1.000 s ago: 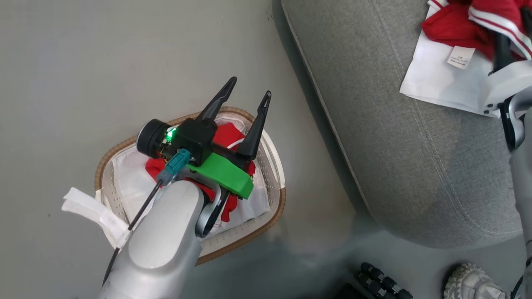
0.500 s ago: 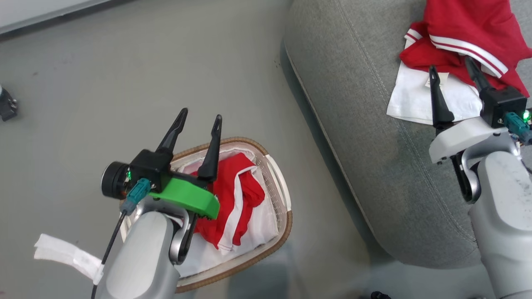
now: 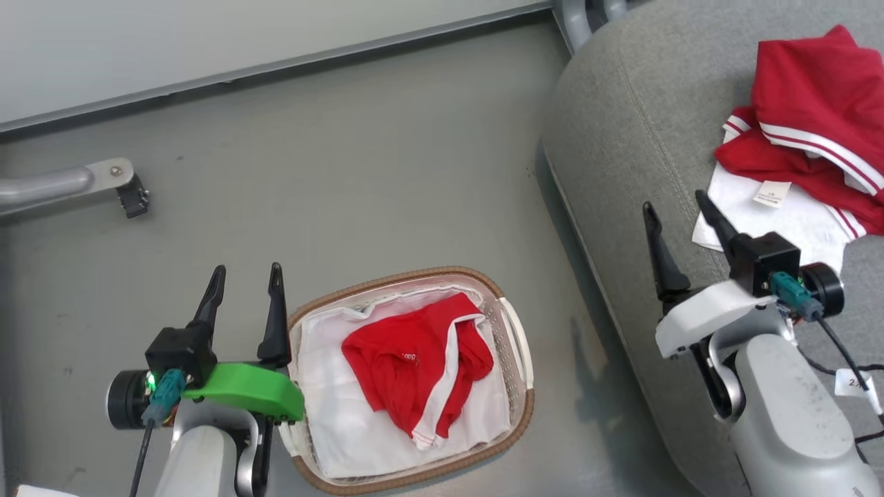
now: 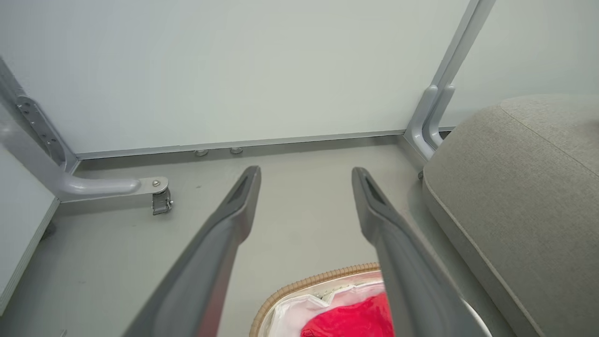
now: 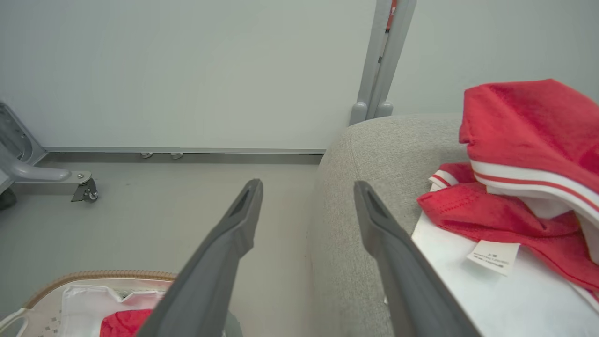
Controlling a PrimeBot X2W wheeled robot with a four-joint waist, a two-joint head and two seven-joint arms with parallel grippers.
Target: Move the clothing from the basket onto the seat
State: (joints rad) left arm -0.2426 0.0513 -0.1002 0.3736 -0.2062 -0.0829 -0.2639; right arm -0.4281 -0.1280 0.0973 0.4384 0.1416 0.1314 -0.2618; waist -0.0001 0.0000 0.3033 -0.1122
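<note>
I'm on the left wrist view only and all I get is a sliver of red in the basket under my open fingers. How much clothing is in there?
Observer: One crumpled red garment with white trim lies on the white liner of the white perforated plastic basket with a brown woven rim.
Operator: Anything on the seat?
Observer: Yes, red-and-white garments with a care tag lie piled on the grey fabric sofa cushion.
Operator: And the right gripper?
Observer: The right gripper is open and holds nothing, over the cushion close beside that pile.
</note>
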